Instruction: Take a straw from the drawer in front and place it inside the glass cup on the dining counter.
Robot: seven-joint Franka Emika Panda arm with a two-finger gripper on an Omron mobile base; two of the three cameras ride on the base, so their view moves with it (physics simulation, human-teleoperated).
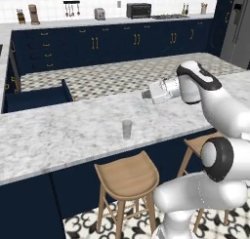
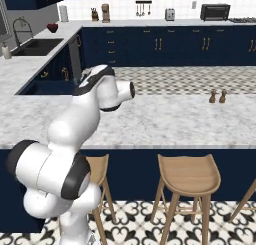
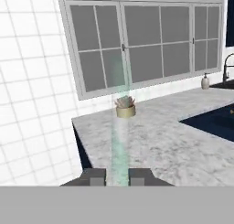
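Claw (image 3: 117, 176): clenched on straw (image 3: 119, 127), bottom centre of hand view.
Straw: pale, translucent, rising from between fingertips.
Glass cup (image 1: 127, 129): mid-frame on dining counter (image 1: 58, 130), lower left of claw.

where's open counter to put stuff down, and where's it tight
Most of the dining counter is bare: the whole stretch left of the glass cup, and the strip between the cup and the arm. In the right base view, the slab is free from the arm to the two small shakers. Tightest spot: beside the gripper, shut on the straw.
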